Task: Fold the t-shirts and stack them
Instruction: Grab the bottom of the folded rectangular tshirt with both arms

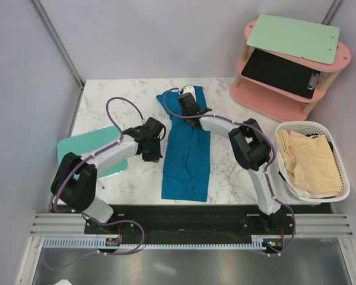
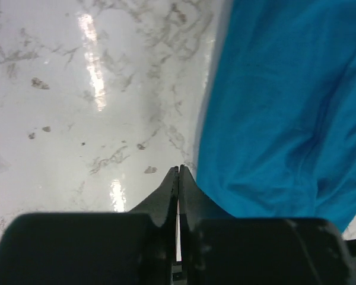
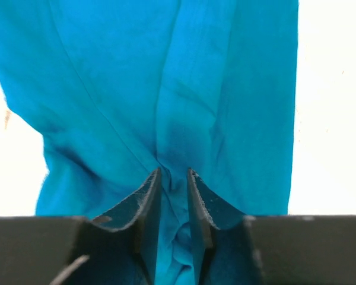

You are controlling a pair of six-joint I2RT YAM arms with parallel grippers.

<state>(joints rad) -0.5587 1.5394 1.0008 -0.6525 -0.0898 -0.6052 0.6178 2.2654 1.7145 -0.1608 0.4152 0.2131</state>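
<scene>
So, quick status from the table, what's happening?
Left gripper shut, empty, beside teal t-shirt. Right gripper slightly open over a fold at its far end. Cream t-shirts in basket. Nothing in the way.

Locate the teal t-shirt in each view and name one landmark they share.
Top external: the teal t-shirt lies lengthwise at mid-table.
Left wrist: it fills the right side, beside the left gripper.
Right wrist: it fills most of the frame, under the right gripper.
Shared landmark: the white marble table along the shirt's edge.
</scene>
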